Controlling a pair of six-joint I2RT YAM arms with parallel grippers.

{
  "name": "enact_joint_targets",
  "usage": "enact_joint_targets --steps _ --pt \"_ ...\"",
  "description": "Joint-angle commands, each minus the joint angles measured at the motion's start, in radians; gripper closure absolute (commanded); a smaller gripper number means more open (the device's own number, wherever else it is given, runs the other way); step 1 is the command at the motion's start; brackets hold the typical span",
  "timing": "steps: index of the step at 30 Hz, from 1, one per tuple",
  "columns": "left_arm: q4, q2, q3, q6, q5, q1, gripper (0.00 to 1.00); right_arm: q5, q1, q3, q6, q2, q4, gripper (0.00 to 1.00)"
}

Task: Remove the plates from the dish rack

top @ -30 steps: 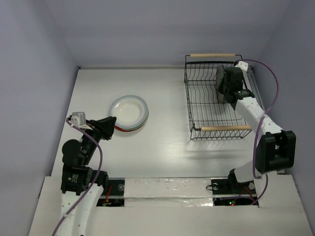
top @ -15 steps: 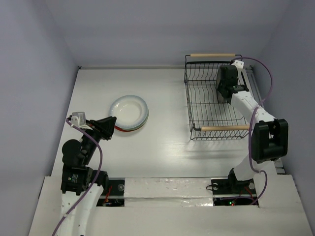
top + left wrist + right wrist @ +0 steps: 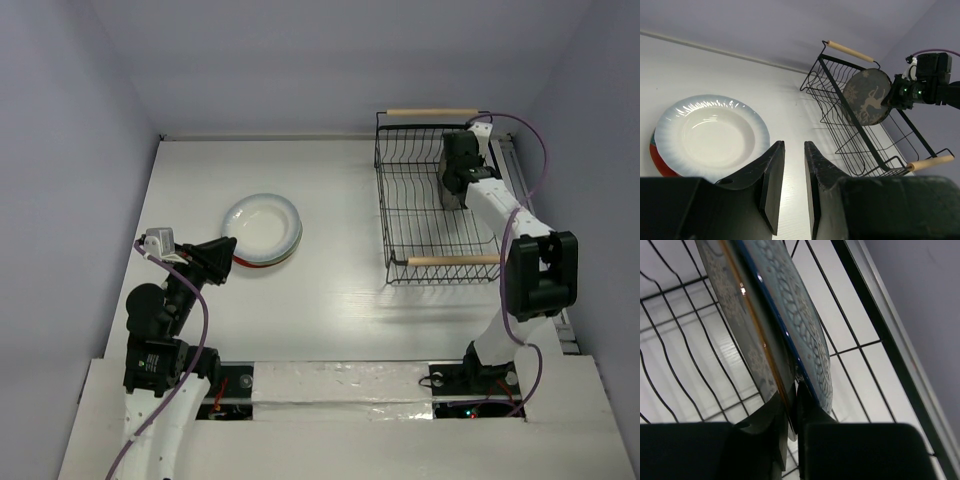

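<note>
The black wire dish rack (image 3: 405, 200) stands at the right. The grey plate with a white deer (image 3: 867, 96) stands on edge inside it. In the right wrist view my right gripper (image 3: 792, 400) is shut on the lower rim of the grey plate (image 3: 740, 310). A blue-patterned plate (image 3: 800, 315) stands close behind it, outside the right finger. In the top view the right gripper (image 3: 457, 178) is inside the rack. A white plate (image 3: 262, 225) lies stacked on a red plate (image 3: 657, 160) at the left. My left gripper (image 3: 790, 150) is open and empty, just in front of that stack.
The rack's near wooden handle (image 3: 455, 260) and far handle (image 3: 432, 113) lie across its ends. A metal rail (image 3: 515, 165) runs along the right wall beside the rack. White walls close the table at the back and sides.
My right gripper has moved a little left and farther into the rack, closing in on the grey plate. The left arm has not moved.
</note>
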Motion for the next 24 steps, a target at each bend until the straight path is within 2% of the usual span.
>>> enact_joint_targets --steps 1,4,18,24 --pt "0.042 0.010 0.015 0.004 0.011 -0.002 0.80 0.045 0.003 0.052 0.005 -0.018 -0.001 0.94" --pt "0.042 0.012 0.015 0.004 0.015 -0.002 0.80 0.074 0.023 0.052 -0.016 -0.036 -0.016 1.00" --pt "0.043 0.015 0.015 0.003 0.015 -0.002 0.80 0.217 0.102 0.150 -0.121 -0.158 -0.081 1.00" --pt "0.042 0.015 0.014 0.004 0.012 -0.002 0.80 0.102 0.112 0.123 -0.082 -0.248 -0.058 1.00"
